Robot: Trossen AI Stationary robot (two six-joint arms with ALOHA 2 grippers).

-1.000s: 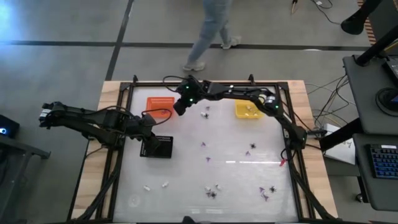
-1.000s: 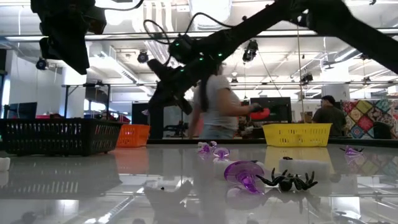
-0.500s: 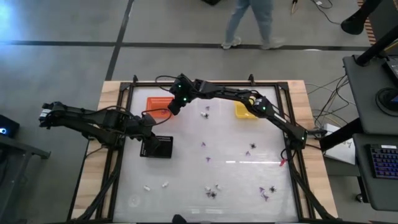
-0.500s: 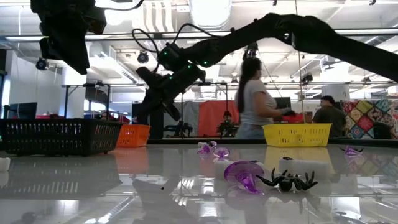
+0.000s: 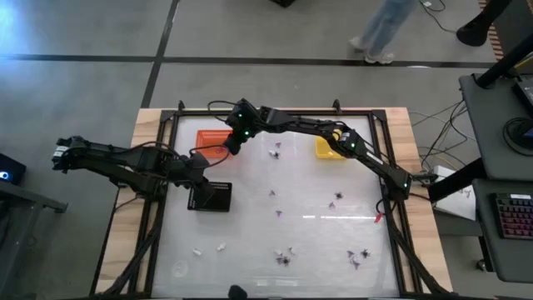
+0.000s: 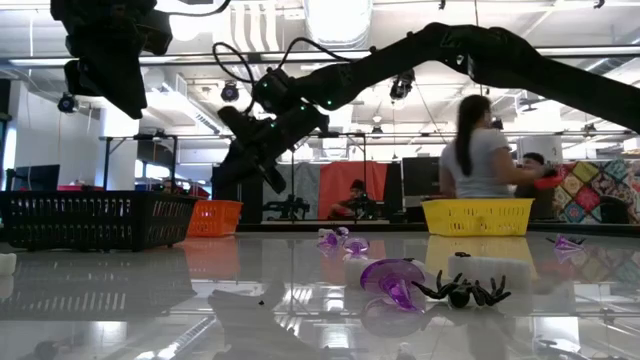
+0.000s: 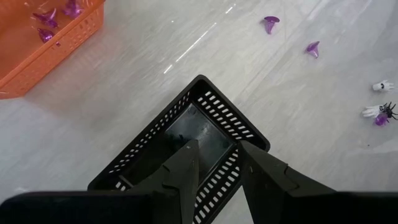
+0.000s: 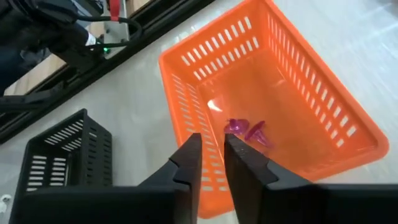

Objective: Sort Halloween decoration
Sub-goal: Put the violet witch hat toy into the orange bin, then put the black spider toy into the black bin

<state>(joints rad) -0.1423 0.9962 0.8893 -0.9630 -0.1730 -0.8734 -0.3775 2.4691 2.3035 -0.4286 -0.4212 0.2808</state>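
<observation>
My right gripper (image 8: pixel 211 149) reaches across the far side of the table and hangs open above the orange basket (image 5: pixel 213 142), with nothing between its fingers. Three purple decoration pieces (image 8: pixel 245 129) lie on that basket's floor. My left gripper (image 7: pixel 217 158) stands open and empty over the black basket (image 5: pixel 210 197) at the table's left. More small purple, black spider-like and whitish decoration pieces lie scattered on the table: some in the middle (image 5: pixel 272 193), some near the front edge (image 5: pixel 285 257), and a spider (image 6: pixel 462 292) beside a purple piece (image 6: pixel 390 278).
A yellow basket (image 5: pixel 331 148) stands at the far right of the table. A black frame (image 5: pixel 166 150) runs around the white tabletop. Beyond the far edge a person (image 5: pixel 385 29) walks across the floor.
My right gripper has moved toward the table's left, from beside the orange basket to above it, and has then kept still. The person behind the table has walked toward the right.
</observation>
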